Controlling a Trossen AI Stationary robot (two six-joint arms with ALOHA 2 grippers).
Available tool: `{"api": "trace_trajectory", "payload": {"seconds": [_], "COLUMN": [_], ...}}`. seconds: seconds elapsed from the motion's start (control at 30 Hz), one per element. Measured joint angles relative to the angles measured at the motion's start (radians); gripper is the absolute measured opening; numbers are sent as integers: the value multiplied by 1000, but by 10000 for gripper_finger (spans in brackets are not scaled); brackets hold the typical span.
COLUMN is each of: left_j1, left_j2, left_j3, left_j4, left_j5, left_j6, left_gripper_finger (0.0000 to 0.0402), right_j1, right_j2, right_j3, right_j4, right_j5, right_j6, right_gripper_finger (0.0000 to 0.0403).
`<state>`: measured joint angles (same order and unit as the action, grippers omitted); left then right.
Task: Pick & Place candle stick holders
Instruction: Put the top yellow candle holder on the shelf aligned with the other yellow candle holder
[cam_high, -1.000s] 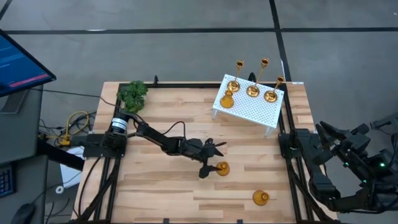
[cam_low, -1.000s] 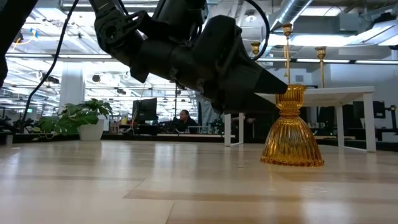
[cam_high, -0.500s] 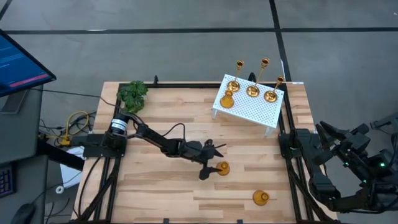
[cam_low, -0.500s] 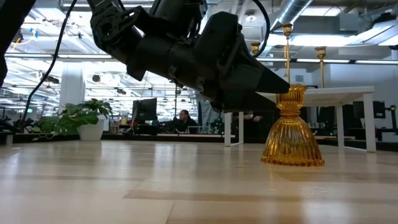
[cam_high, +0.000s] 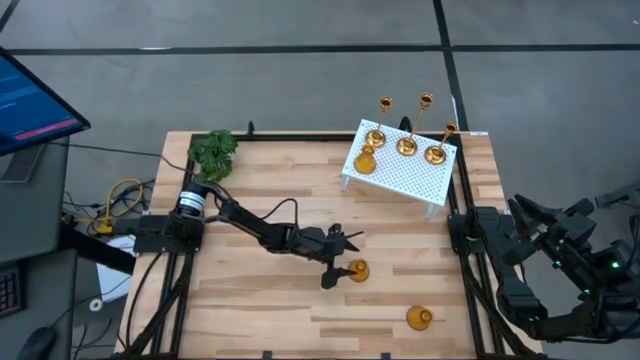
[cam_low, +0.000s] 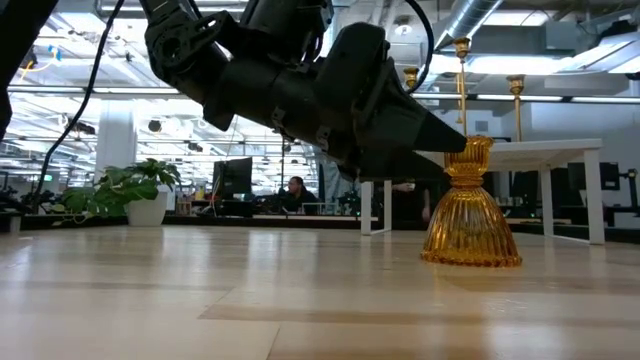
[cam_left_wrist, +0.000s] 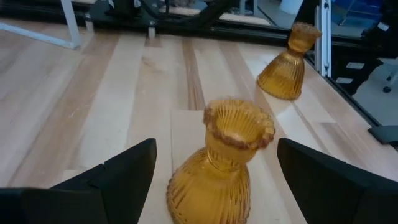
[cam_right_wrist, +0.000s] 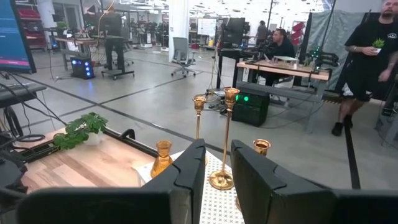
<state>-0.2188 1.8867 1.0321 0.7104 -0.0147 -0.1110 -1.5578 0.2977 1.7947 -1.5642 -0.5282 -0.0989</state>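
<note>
Left gripper (cam_left_wrist: 211, 180) poised around an amber bulb-shaped candle holder (cam_left_wrist: 219, 168).
Fingers spread fully wide, holding nothing, straddle its neck so closing would grasp it; right gripper (cam_right_wrist: 216, 163), nearly closed and empty, waits off-table.

Four holders (cam_high: 405, 146) on stand (cam_high: 400, 172)

1. Even, bright light falls on my table (cam_high: 250, 290) from overhead; shadows beneath my left arm are short and soft.
2. Down low, ceiling lamps in the room behind glare white, and my left arm reads as a near-black silhouette against them.
3. The amber holder (cam_low: 469, 205) glows, with small highlights along its ribs and a faint shadow at its foot.
4. Past my left wrist, my own fingers (cam_left_wrist: 118, 174) are dark and blurred; the nearest holder is sharp.
5. Past my right wrist, the far room is soft.
</note>
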Motion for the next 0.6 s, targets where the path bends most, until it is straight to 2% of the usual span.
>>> {"api": "trace_trajectory", "payload": {"seconds": [0.4,0.6], "left_j1": [-11,-9], "left_j2": [19,42], "left_j3": [0,-1], "left_j4": [23,85], "left_j5": [0,4], "left_j6": [-18,-36], "left_gripper_finger": [335,335], "right_j1": [0,0], "right_j2": [0,0], "right_j3": [0,0], "right_j4": [0,1], "right_j5": [0,0], "right_j6": [3,29], "right_gripper_finger": [69,69]}}
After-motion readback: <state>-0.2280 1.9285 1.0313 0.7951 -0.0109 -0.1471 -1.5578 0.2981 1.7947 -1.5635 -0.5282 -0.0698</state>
